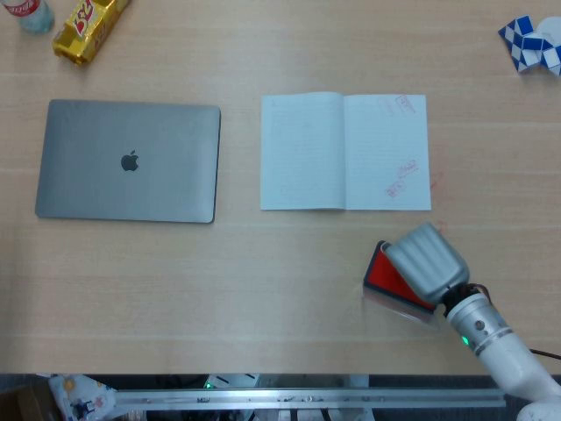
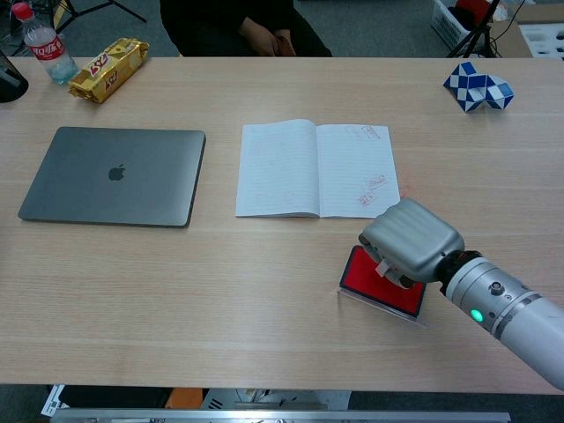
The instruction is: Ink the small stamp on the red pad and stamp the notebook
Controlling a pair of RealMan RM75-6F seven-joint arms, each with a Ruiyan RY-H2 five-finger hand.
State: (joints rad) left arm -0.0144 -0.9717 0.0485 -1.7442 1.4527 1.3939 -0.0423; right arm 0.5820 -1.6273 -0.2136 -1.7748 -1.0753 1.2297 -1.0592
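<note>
The red ink pad (image 1: 383,274) lies in its clear tray near the table's front right, and it shows in the chest view too (image 2: 370,284). My right hand (image 1: 427,260) hangs over the pad's right part with fingers curled down. In the chest view the right hand (image 2: 411,240) holds a small pale stamp (image 2: 385,266) whose lower end is at the red surface. The open notebook (image 1: 344,151) lies beyond the pad, with red stamp marks on its right page. My left hand is in neither view.
A closed grey laptop (image 1: 129,160) lies at the left. A yellow snack pack (image 1: 86,26) and a bottle (image 1: 31,13) sit at the far left corner, and a blue-white puzzle snake (image 1: 530,42) at the far right. A person (image 2: 256,26) sits across the table.
</note>
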